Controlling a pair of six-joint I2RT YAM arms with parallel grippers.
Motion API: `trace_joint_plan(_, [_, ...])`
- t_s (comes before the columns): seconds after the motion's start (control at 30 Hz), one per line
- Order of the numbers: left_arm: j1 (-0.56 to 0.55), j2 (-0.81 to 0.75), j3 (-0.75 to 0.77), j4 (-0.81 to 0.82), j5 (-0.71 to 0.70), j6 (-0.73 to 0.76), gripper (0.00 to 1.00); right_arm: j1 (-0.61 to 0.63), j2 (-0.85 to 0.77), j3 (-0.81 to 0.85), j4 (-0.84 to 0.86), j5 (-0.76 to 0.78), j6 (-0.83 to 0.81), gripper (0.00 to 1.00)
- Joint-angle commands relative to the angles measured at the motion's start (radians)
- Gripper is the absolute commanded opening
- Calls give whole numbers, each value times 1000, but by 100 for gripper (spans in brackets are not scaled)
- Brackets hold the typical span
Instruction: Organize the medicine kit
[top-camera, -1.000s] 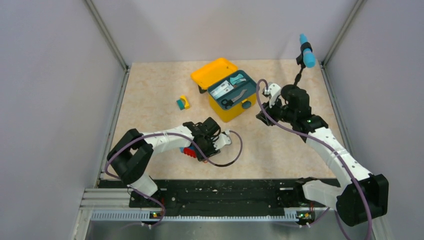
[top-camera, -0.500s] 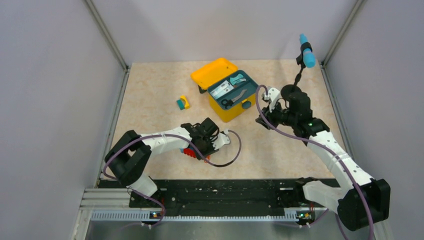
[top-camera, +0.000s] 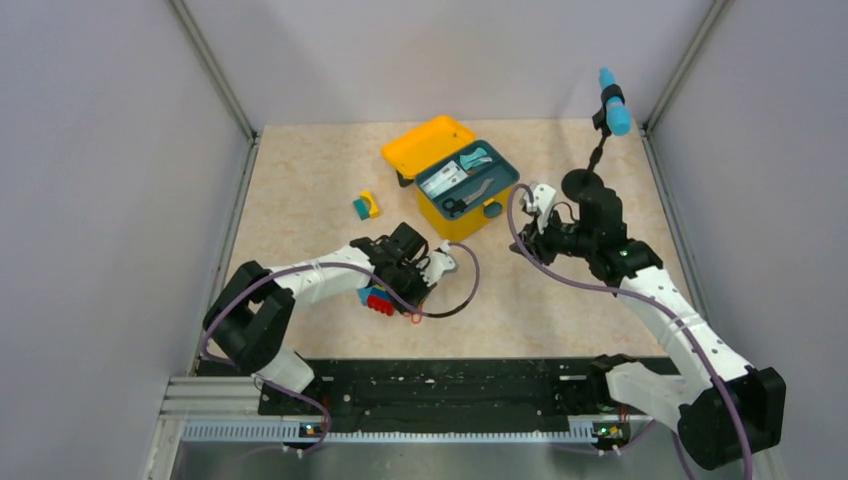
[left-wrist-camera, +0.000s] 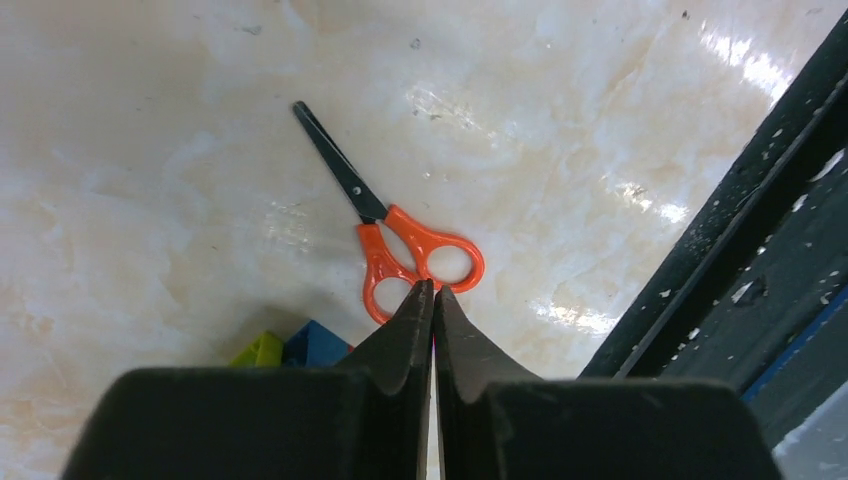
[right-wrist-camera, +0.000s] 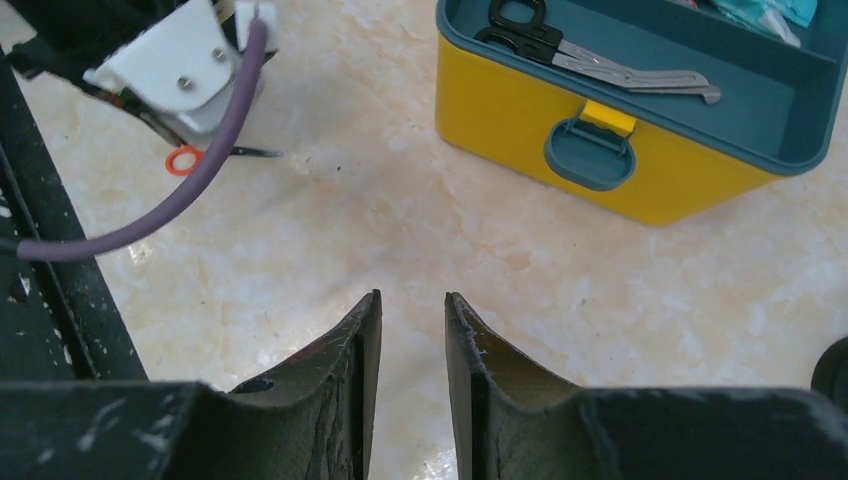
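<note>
Grabbing scissors for the kit.
Top: shows kit (top-camera: 455, 228) lid-open at far centre, scissors (top-camera: 413, 317) near the front edge. Left wrist: finds left gripper (left-wrist-camera: 433, 292) clenched at the orange handle, hold unsure; probably calls for opening, then grasping. Right wrist: finds right gripper (right-wrist-camera: 412, 300) parted, empty, near kit.

the right gripper (right-wrist-camera: 412, 300) fills the bottom of the view. its two dark fingers (right-wrist-camera: 350, 350) stand slightly apart, with only marbled tabletop (right-wrist-camera: 400, 220) between them. beyond, toward the far side, the medicine kit (right-wrist-camera: 480, 100) stands open, with black-handled scissors (right-wrist-camera: 530, 35) in its teal tray. toward the near rail (right-wrist-camera: 50, 290), orange scissors (right-wrist-camera: 185, 160) lie just by a white bracket (right-wrist-camera: 180, 65) and a purple cable (right-wrist-camera: 243, 80).
</note>
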Motion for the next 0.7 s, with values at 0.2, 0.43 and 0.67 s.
trace_joint_plan(0.2, [97, 2, 79, -28, 79, -113, 33, 86, -79, -64, -155, -119, -406, 30])
trace_joint_plan(0.43, [119, 85, 115, -90, 89, -134, 35, 298, 6, -180, -35, -71, -581, 34])
trace_joint_plan(0.67, [187, 177, 206, -191, 137, -183, 40, 436, 278, -120, 166, -82, -536, 35])
